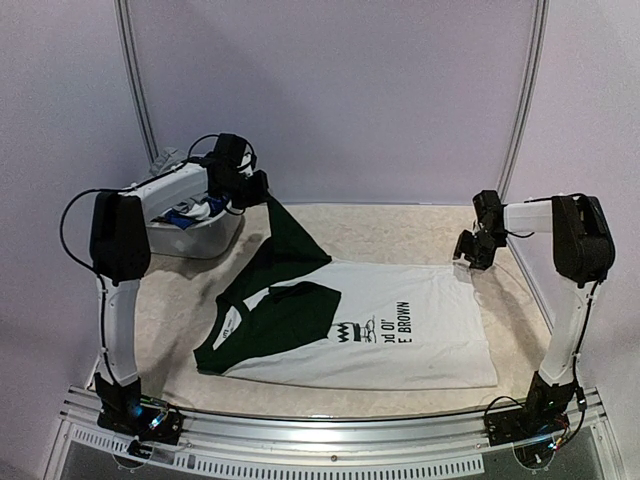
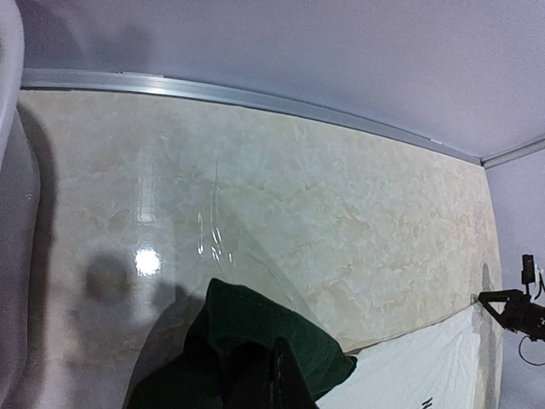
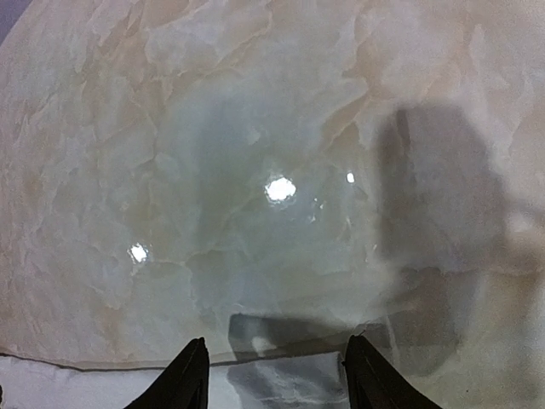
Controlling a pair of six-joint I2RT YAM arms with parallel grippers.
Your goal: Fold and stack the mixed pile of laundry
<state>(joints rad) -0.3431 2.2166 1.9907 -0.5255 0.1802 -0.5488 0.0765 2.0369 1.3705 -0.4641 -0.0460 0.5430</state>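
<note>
**Fold in progress: far sleeve lifted, hem corner approached**

The white T-shirt (image 1: pixel 400 345) lies flat on the table (image 1: pixel 400 225), collar toward the left arm and hem toward the right, black print facing up. One dark green sleeve (image 1: pixel 300 310) lies folded across the chest. The far sleeve (image 1: pixel 285 235) is drawn up and back off the table into a taut peak. The left gripper (image 1: pixel 255 188) pinches its tip with the jaws pressed together on the cloth; the left wrist view shows green fabric bunched right at the fingers.

The right gripper (image 1: pixel 468 252) hangs over the far hem corner (image 1: pixel 462 268) of the shirt. Its jaws are spread, the white edge shows between the fingertips (image 3: pixel 189 375) in the wrist view, and nothing is held.

The remaining garments (image 1: pixel 190 212), blue and white pieces, sit in the white basket (image 1: pixel 200 240) just beside the left gripper.

The step in hand appears to be folding the far side inward. The next move probably calls for the right jaws to close on the hem corner, then for both arms to carry that edge toward the near side together, so the cloth lands flat.
</note>
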